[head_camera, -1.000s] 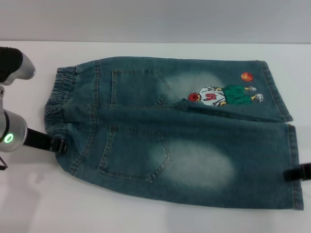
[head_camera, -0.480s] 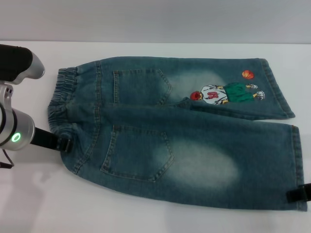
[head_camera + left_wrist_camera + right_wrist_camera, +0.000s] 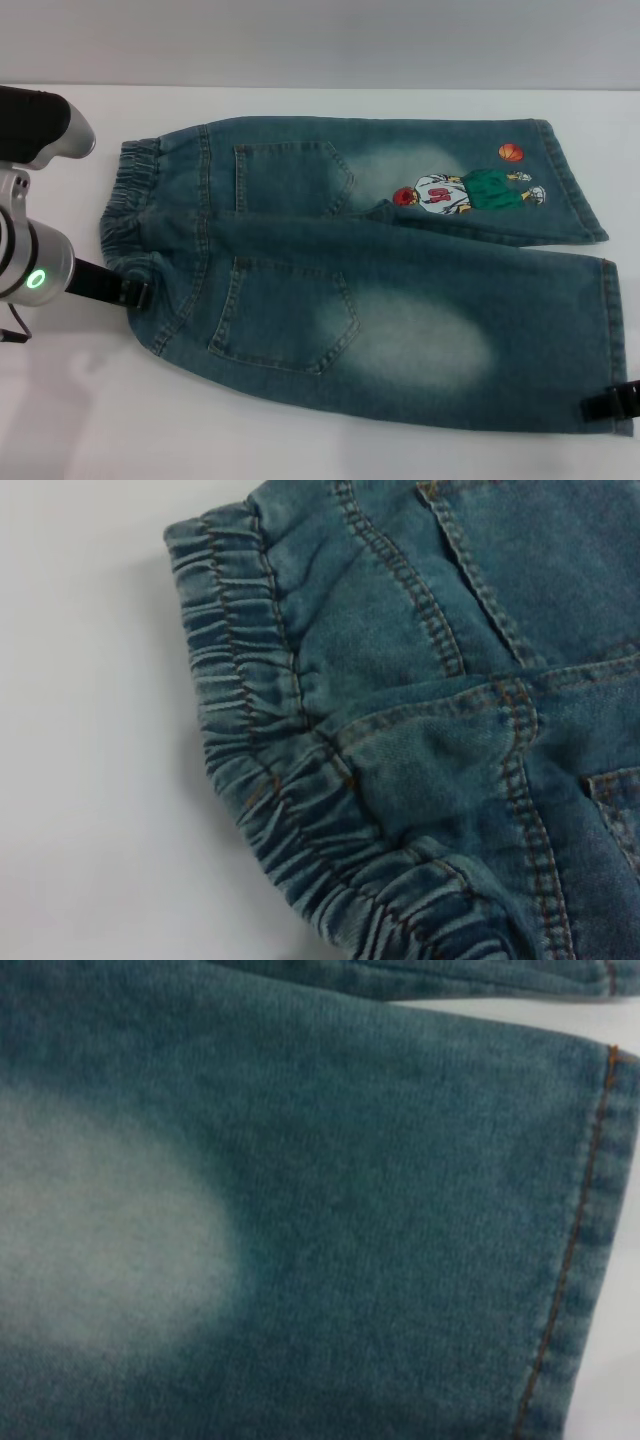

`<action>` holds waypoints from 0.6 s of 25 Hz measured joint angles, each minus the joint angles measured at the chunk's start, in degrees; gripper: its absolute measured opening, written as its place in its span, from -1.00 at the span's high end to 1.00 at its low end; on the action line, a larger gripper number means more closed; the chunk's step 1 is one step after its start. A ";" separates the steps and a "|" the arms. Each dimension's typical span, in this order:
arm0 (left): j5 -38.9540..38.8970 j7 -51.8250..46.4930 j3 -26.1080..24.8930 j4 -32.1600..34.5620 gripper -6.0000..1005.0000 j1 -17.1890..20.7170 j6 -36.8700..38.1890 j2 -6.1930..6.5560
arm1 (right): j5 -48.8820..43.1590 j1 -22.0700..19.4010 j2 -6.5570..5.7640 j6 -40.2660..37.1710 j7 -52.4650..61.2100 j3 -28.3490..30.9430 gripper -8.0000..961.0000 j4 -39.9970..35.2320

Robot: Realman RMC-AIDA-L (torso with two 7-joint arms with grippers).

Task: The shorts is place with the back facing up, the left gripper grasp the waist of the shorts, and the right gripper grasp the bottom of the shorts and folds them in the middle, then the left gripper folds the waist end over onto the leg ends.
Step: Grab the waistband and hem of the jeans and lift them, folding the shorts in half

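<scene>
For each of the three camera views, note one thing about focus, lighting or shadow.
Head view: even light; the left arm throws a soft shadow onto the white table. Left wrist view: the elastic waistband and its stitching are in focus. Right wrist view: the denim weave looks soft, though the orange hem seam stays readable.

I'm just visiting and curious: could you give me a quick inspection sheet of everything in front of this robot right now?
Surface: white table, plain.
Job's things: denim shorts lying flat, back pockets up, elastic waistband toward the robot's left, leg hems toward its right; a cartoon print on the far leg.
Clutter: nothing seen.
Grippers: left gripper at the waistband's near corner; right gripper at the near leg's hem corner.
Cables: a thin black one at the left arm's wrist.
Surroundings: plain grey wall behind the table.
</scene>
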 joint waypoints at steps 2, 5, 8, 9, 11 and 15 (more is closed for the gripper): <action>0.01 0.00 0.01 0.00 0.57 -0.04 -0.04 0.00 | 0.00 0.13 0.00 -0.20 0.01 -0.23 -0.08 0.39; 0.02 0.00 0.05 0.00 0.57 -0.09 -0.16 0.00 | -0.13 0.22 0.00 -0.20 0.09 -0.47 -0.08 0.61; 0.02 0.00 0.06 0.00 0.57 -0.15 -0.16 0.00 | -2.33 0.19 -0.09 0.69 0.60 -0.49 -0.08 0.08; 0.02 0.00 0.07 0.00 0.57 -0.18 -0.11 0.00 | -3.19 0.15 -0.10 0.95 0.74 -0.50 -0.08 -0.16; 0.02 0.00 0.10 0.06 0.57 -0.33 -0.04 -0.03 | -4.15 0.14 -0.09 1.15 0.82 -0.51 -0.08 -0.24; 0.02 0.00 0.16 0.09 0.57 -0.48 -0.07 -0.06 | -4.14 0.20 -0.06 0.65 0.94 -1.02 -0.08 -0.04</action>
